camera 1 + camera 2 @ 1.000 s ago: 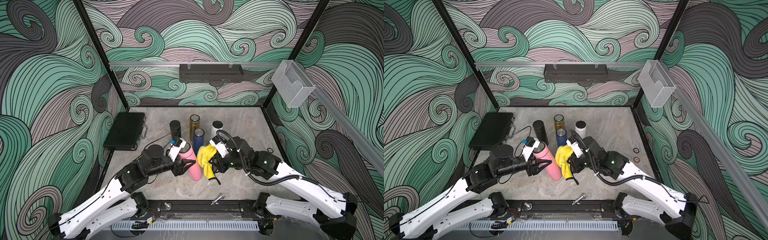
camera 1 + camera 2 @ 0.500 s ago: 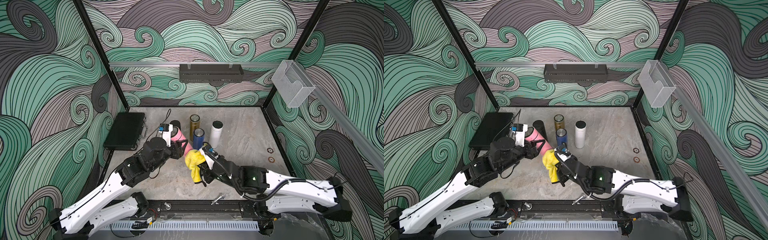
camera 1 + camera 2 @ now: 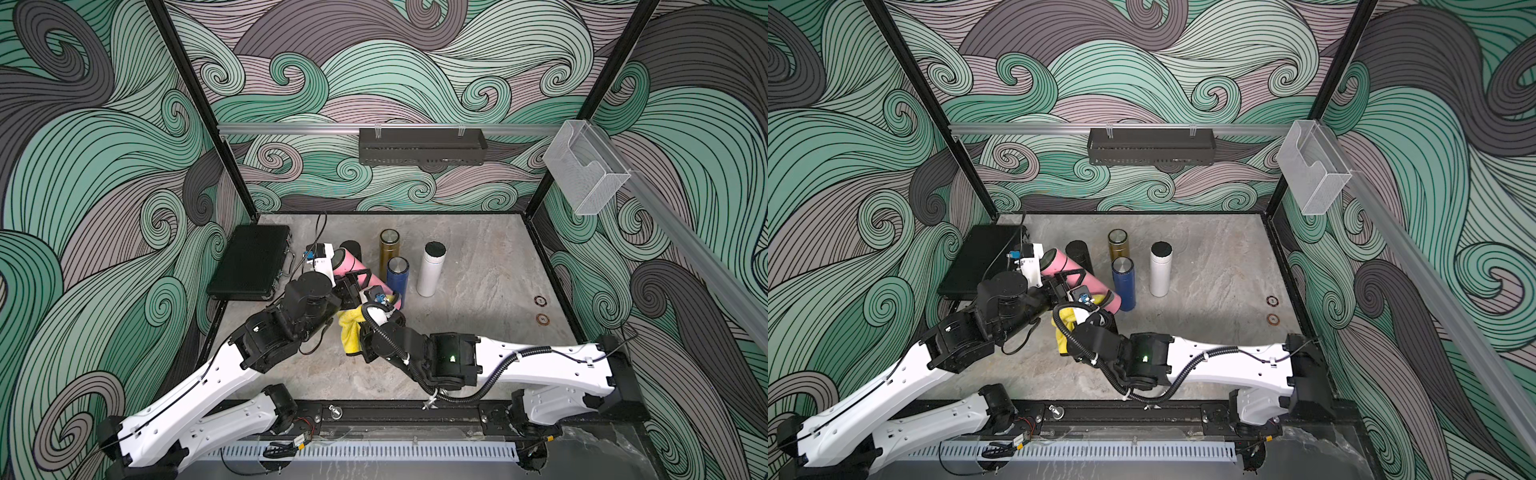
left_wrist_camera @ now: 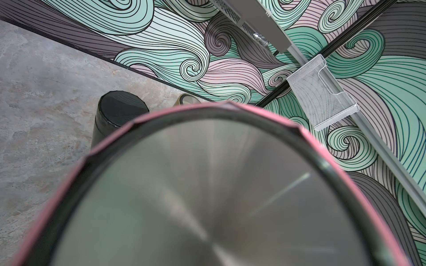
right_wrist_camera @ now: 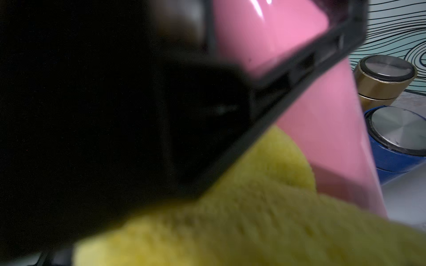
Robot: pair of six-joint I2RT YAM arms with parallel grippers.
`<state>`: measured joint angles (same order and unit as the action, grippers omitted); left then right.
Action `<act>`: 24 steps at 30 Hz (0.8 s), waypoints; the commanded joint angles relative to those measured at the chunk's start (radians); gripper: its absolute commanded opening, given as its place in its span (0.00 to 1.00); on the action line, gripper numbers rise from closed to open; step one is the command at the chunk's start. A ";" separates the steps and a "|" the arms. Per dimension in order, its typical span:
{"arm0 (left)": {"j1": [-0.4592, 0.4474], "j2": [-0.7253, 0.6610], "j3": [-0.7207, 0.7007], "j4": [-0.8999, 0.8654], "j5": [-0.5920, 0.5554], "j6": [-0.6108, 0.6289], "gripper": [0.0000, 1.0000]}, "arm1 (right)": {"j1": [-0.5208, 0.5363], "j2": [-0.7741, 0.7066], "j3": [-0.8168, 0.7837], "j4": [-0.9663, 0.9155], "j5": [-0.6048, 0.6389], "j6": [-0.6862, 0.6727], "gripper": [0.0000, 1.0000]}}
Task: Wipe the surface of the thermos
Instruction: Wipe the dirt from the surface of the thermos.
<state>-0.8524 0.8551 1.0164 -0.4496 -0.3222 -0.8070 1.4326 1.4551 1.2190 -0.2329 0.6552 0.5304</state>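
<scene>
Left arm reaches in high with the wrist bent. The left gripper (image 3: 360,277) is clamped round the middle of the pink thermos (image 3: 347,264), which is tipped on a slant just left of the blue bottle (image 3: 397,276). Its lower end is nearly against that bottle and its other end points up and away from it.

Right arm stretches across in front of the blue bottle with the forearm almost flat. The right gripper (image 3: 358,312) is pinched shut on a bunched yellow cloth (image 3: 349,328), which sits right up against the thermos's lower side in the right wrist view.

The thermos is glossy pink with a brushed steel end, and the cloth looks fluffy, like a towel. The blue bottle and the gold bottle (image 3: 389,249) behind it both have round steel caps. The white bottle (image 3: 431,270) to the right of the blue bottle is matte with a black top. The table (image 3: 478,270) looks like grey stone.

The right gripper's fingers are buried under the cloth and its own wrist, so they barely show. Half the right wrist view is dark blur from the left gripper's frame. The left wrist view is mostly that steel end, out of focus, with a black bottle (image 4: 115,115) peeking out behind it. It's hard to say whether the thermos touches the table. In the top right view the left arm partly covers the black case (image 3: 253,262), well left of the blue bottle.
</scene>
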 commanded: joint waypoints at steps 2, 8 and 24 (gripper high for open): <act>0.000 -0.020 0.063 0.030 -0.041 -0.015 0.00 | 0.002 -0.010 -0.028 -0.113 0.133 0.157 0.00; 0.000 -0.046 0.066 -0.020 -0.075 0.011 0.00 | 0.003 -0.132 -0.127 -0.263 0.160 0.260 0.00; 0.000 -0.032 -0.045 -0.096 -0.067 0.430 0.00 | -0.080 -0.396 -0.085 -0.456 -0.397 0.049 0.00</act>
<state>-0.8528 0.8032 0.9894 -0.5835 -0.3882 -0.4606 1.3869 1.0966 1.1114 -0.6304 0.3706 0.6159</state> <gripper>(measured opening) 0.606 0.097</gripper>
